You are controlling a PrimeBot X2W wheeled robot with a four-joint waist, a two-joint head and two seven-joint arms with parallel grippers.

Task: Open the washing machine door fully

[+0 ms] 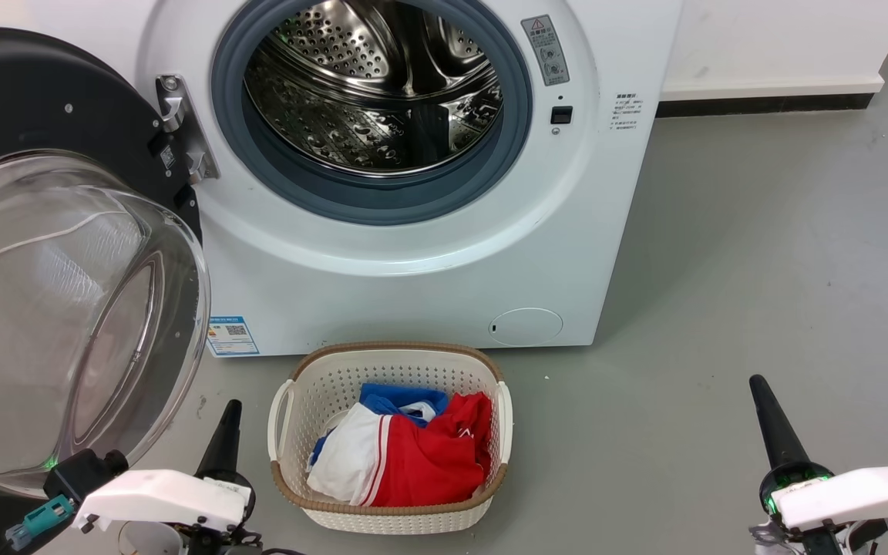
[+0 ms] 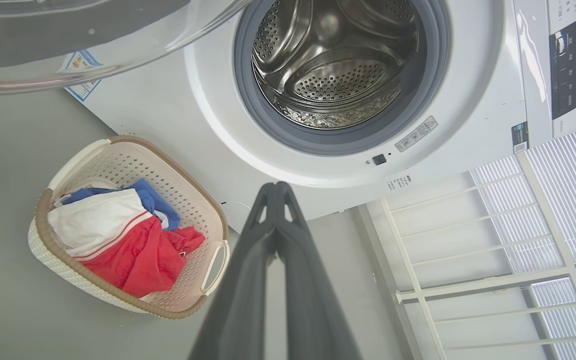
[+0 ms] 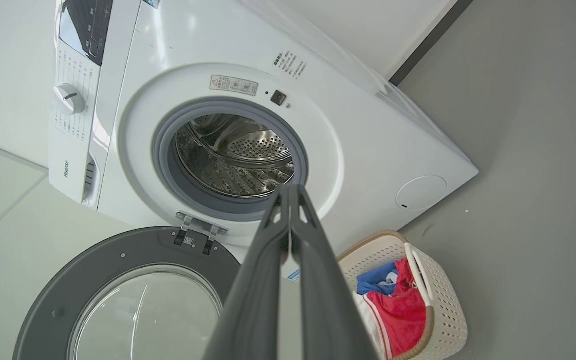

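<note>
1. The door [image 1: 43,270] hangs at the left of the head view, swung wide off its hinge [image 1: 182,127]. Its glass bowl bulges toward the lower left corner.
2. The washer [image 1: 428,285] fills the upper middle, with its drum [image 1: 375,92] bare and nothing across the opening. I judge the door to be fully open, or very close to it.
3. The left gripper [image 1: 230,412] sits at the lower left, just beside the lower edge of the glass. Its fingers are pressed together on nothing.
4. The right gripper [image 1: 758,385] is at the lower right, well apart from the washer. Its tips also meet, and it holds nothing.
5. The basket [image 1: 390,348] of clothes stands on the floor against the foot of the washer, between the two grippers.
6. Main risk: the left arm is close to the glass, so a careless lift or turn could knock the door back toward the opening (a free door swings easily, I expect).
7. Second risk: if the hinge has travel left, pushing with closed tips on curved glass could let them slide off.
8. Third risk: a left-arm sweep toward the frame centre could clip the basket's rim and shove it.
</note>
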